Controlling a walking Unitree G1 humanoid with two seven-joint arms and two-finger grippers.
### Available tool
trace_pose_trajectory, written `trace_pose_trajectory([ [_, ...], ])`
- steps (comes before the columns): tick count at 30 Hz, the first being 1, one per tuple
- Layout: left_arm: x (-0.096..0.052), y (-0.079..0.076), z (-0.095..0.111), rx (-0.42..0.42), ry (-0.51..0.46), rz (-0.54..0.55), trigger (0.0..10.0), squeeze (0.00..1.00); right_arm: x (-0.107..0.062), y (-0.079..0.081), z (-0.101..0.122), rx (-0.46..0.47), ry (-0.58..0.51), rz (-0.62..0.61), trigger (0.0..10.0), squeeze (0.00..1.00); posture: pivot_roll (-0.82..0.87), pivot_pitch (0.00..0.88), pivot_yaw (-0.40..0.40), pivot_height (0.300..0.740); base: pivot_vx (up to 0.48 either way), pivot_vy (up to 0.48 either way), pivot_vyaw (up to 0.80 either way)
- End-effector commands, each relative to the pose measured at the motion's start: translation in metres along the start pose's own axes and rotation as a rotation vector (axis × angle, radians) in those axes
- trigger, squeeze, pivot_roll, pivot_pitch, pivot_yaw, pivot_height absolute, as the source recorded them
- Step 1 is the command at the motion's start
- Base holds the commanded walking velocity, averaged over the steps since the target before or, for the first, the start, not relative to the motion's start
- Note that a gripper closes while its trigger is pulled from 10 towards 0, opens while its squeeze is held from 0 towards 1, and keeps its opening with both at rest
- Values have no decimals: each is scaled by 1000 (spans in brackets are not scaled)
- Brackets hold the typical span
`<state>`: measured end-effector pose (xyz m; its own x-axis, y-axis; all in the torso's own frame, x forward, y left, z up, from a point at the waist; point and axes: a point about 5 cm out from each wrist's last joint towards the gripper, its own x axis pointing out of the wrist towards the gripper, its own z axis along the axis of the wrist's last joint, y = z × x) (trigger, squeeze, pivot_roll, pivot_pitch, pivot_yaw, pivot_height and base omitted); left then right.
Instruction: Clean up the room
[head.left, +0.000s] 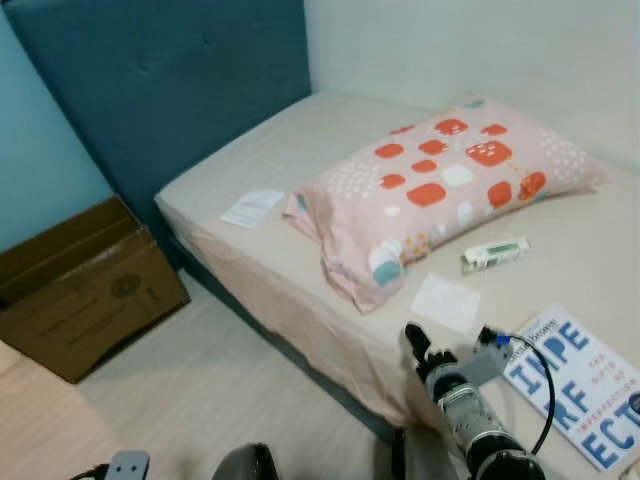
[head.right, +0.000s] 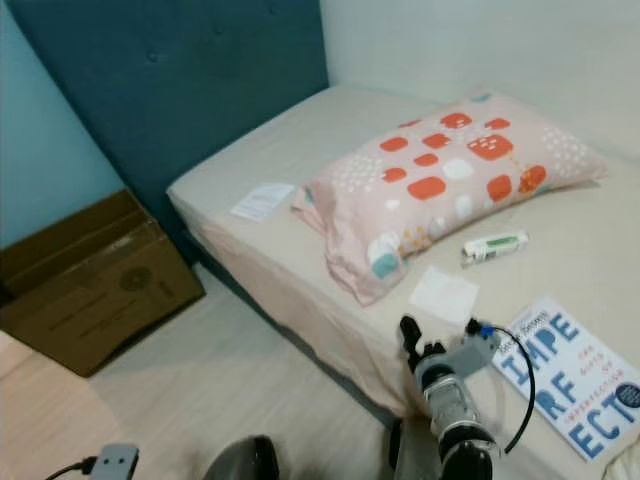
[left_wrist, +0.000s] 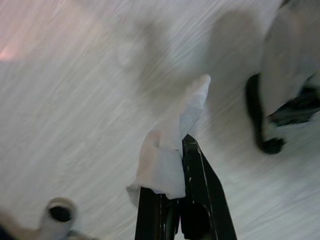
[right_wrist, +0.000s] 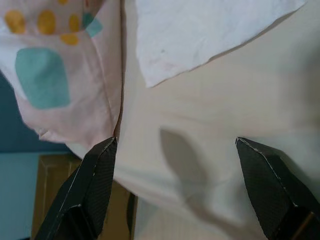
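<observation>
Right gripper (right_wrist: 177, 187) hovers with its fingers spread wide over the near edge of the bed (head.left: 300, 140), just short of a white tissue (head.left: 446, 301) lying between the patterned pillow (head.left: 440, 190) and a blue-lettered book (head.left: 585, 385). Left gripper (left_wrist: 172, 192) hangs low over the floor, clamped on a crumpled white tissue (left_wrist: 167, 150). A cardboard box (head.left: 85, 290) stands at far left

Pillow (head.left: 440, 185) mid-bed (head.left: 270, 270); tube (head.left: 494, 253) & tissue (head.left: 446, 301) before it; book (head.left: 580, 385) front-right edge; paper (head.left: 252, 208) left edge; box (head.left: 85, 290) on floor, left.
</observation>
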<state>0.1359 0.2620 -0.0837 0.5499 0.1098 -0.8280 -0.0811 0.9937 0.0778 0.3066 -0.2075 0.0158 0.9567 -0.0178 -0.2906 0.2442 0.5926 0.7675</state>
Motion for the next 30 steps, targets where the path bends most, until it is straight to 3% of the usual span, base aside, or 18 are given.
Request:
trace_pose_trajectory([
  [1, -5, 12, -9, 19, 19, 13, 10000, 0, -5, -8, -8, 50, 6, -39, 10000, 0, 140, 295, 142, 600, 0, 0, 0],
  [3, -13, 23, -21, 51, 35, 14, 10000, 0, -5, -12, 19, 110, -129, -28, 10000, 0, 181, 333, 162, 600, 0, 0, 0],
  [7, -15, 27, -24, 59, 39, 14, 10000, 0, -6, -15, 30, 135, -180, -24, 10000, 0, 195, 349, 171, 600, 0, 0, 0],
  [9, -21, 34, -31, 78, 47, 11, 10000, 0, -11, -24, 57, 199, -305, -26, 10000, 0, 230, 375, 187, 600, 0, 0, 0],
  [10, -21, 34, -31, 78, 47, 11, 10000, 0, -11, -24, 57, 199, -305, -26, 10000, 0, 230, 375, 187, 600, 0, 0, 0],
  [13, -27, 42, -38, 100, 52, 4, 10000, 0, -16, -27, 87, 240, -437, 12, 10000, 0, 258, 398, 209, 600, 0, 0, 0],
  [23, -34, 50, -45, 116, 52, -7, 10000, 0, -20, -25, 114, 237, -550, 62, 10000, 0, 274, 409, 218, 600, 0, 0, 0],
  [24, -35, 50, -46, 117, 52, -8, 10000, 0, -21, -25, 117, 240, -567, 61, 0, 0, 274, 409, 218, 600, 0, 0, 0],
  [30, -33, 46, -46, 109, 51, -12, 10000, 0, -24, -27, 125, 243, -603, 70, 0, 0, 256, 400, 198, 600, 0, 0, 0],
])
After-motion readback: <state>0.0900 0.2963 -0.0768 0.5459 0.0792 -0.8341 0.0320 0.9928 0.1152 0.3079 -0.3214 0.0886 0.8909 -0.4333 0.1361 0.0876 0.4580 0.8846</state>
